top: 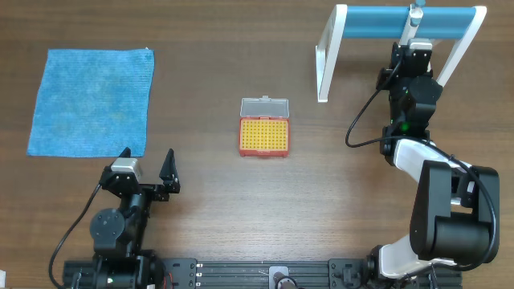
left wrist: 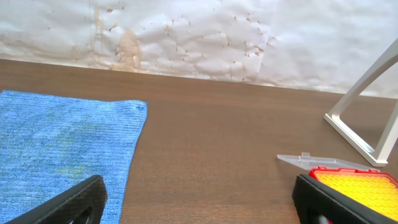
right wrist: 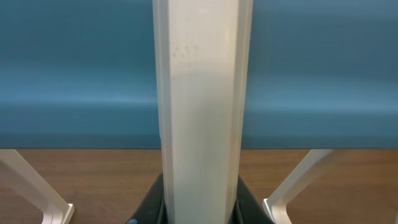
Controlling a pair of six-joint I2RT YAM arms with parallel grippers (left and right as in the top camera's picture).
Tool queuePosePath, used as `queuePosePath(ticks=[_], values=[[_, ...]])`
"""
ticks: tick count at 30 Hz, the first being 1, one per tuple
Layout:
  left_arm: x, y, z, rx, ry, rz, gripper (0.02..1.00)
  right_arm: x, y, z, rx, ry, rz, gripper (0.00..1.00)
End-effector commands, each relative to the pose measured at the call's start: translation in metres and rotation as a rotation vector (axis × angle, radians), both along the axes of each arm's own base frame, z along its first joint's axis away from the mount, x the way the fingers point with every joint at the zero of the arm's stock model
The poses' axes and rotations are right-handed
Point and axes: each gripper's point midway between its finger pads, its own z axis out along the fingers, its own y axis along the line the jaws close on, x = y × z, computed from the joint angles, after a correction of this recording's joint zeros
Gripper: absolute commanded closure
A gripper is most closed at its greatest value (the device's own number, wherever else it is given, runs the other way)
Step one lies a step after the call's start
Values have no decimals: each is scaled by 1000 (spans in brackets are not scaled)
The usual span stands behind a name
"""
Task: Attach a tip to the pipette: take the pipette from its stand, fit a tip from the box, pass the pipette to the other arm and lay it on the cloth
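Since the pipette [right wrist: 200, 93] hangs upright on the blue bar of the stand [top: 369, 22] at the far right of the surface [top: 241, 225], with the right gripper [right wrist: 200, 208] set against its white body, the lift off the bar is judged to be the risky step. The right fingers are seen pressed to either side of the body and appear clamped on it, though how deep the hold reaches cannot be told. If the pipette is pulled straight back rather than raised clear, it may catch on the bar and the stand may be dragged or tipped. If the hold is shallow, the pipette may be twisted between the fingers, and the open tip box [top: 263, 136] at the middle of the surface would then be met at a slant. The left gripper [top: 147, 163] is held just beside the cloth [top: 92, 100], its fingers wide apart and empty, well apart from the stand, so a long carry is needed before any handover.
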Motion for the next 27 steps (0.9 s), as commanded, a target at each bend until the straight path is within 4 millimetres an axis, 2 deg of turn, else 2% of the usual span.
queuePosePath(ticks=[1,8,9,11,12,13,14,15,16,17,18,19,20,23,25,27], values=[[0,2,-1,11,-1,12,56,-2,0,46,-14,-101,2,921],[0,2,-1,11,-1,12,56,-5,5,50,-15,-109,10,921],[0,2,-1,10,-1,12,56,-10,9,53,-14,-108,17,921],[0,2,-1,10,-1,12,56,-36,30,65,-16,-143,57,921],[0,2,-1,10,0,12,56,-49,47,79,-21,-199,104,921],[0,2,-1,10,-1,12,56,-65,75,98,-29,-278,213,921],[0,2,-1,10,0,12,56,-95,126,118,18,-388,435,921],[0,2,-1,11,-1,12,56,-115,153,120,125,-423,561,921],[0,2,-1,11,-1,12,56,-124,165,117,205,-426,610,917],[0,2,-1,10,-1,12,56,-135,187,104,269,-414,682,921],[0,2,-1,10,-1,12,56,-139,202,93,284,-381,721,921],[0,2,-1,10,-1,12,56,-142,230,74,305,-316,792,921],[0,2,-1,10,-1,12,56,-145,247,62,315,-276,831,919],[0,2,-1,11,-1,12,56,-148,286,37,328,-192,918,921],[0,2,-1,11,-1,12,56,-146,299,25,303,-168,940,921],[0,2,-1,11,-1,12,53,-132,321,8,266,-145,969,921]])
